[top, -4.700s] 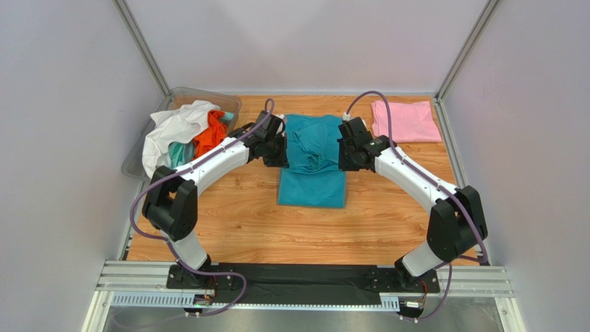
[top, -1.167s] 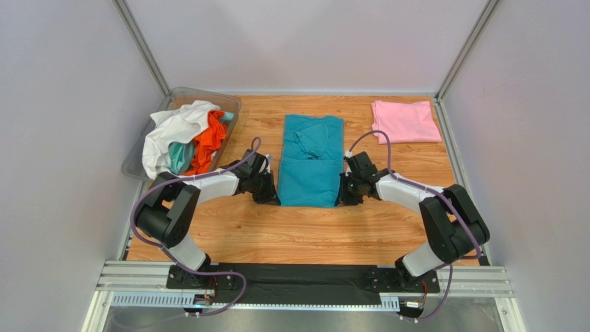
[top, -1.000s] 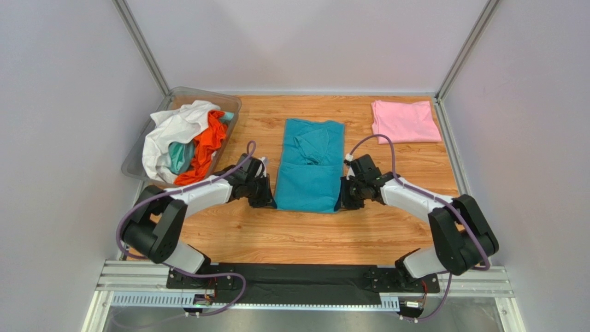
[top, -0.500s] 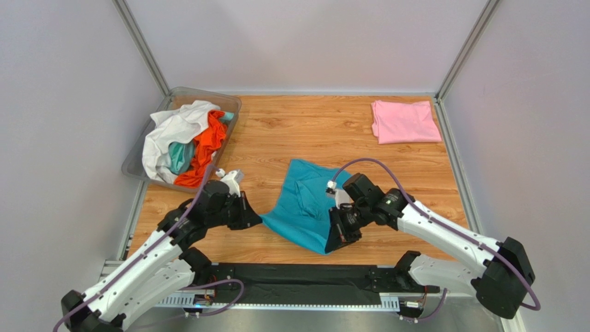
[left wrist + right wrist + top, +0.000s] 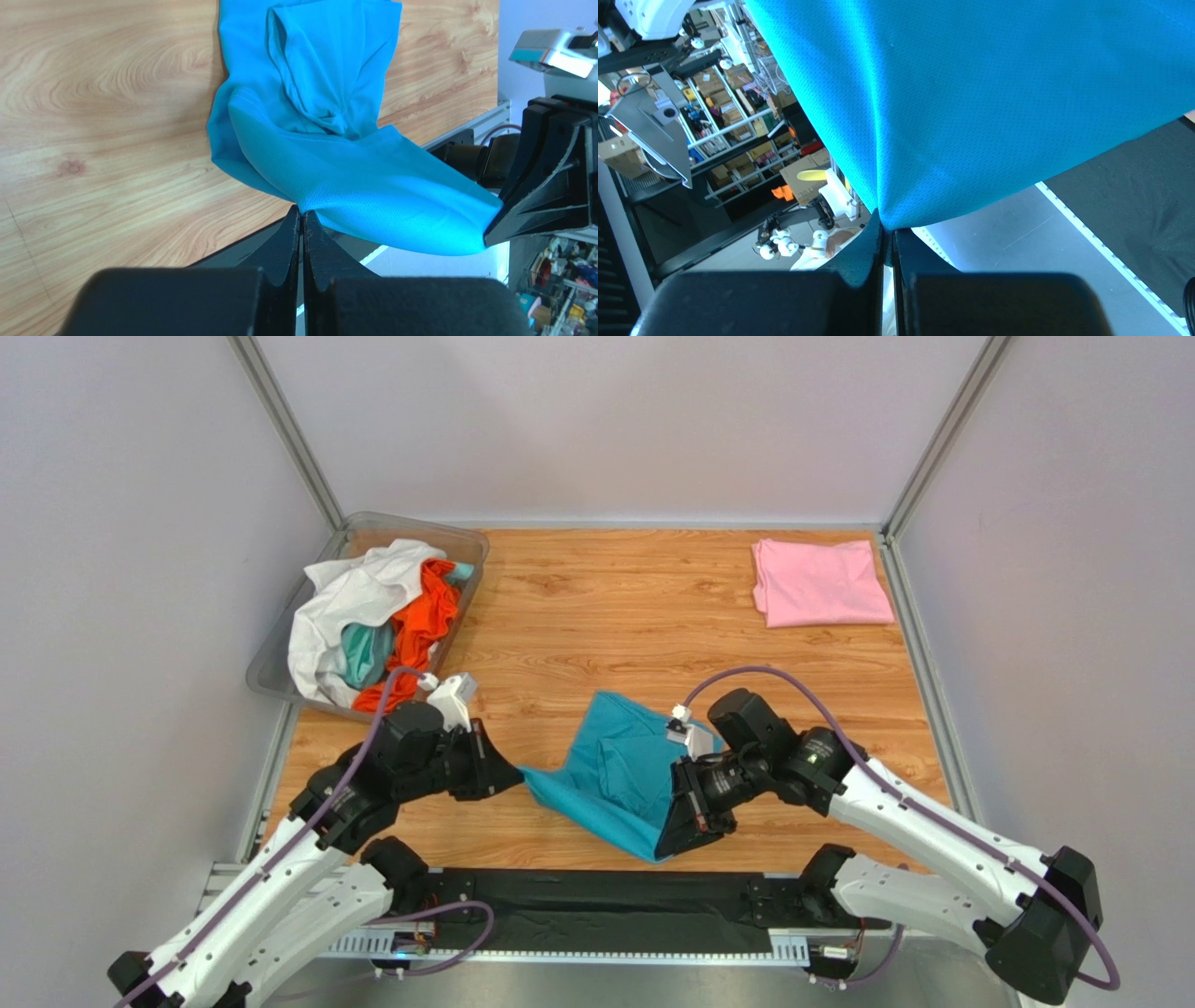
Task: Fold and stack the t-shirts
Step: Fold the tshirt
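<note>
A teal-blue t-shirt (image 5: 613,770) hangs stretched between both grippers near the table's front edge, its far part still lying on the wood. My left gripper (image 5: 519,780) is shut on its left near corner (image 5: 309,203). On the other side, my right gripper (image 5: 668,843) is shut on the right near corner (image 5: 889,220), lifted off the table. The cloth (image 5: 330,105) shows a fold and a bunched middle; in the right wrist view the blue cloth (image 5: 990,91) fills the upper middle. A folded pale pink t-shirt (image 5: 819,581) lies at the back right.
A clear plastic bin (image 5: 277,654) at the back left holds a heap of white (image 5: 358,595), orange (image 5: 418,627) and light aqua (image 5: 368,653) shirts. Grey walls close in the table on three sides. A black mat (image 5: 603,896) and metal rail run along the near edge.
Both grippers have pulled the teal-blue shirt from the table's middle back toward the near edge and lifted its near hem; the shirt now lies skewed, with its far end dragged forward.
</note>
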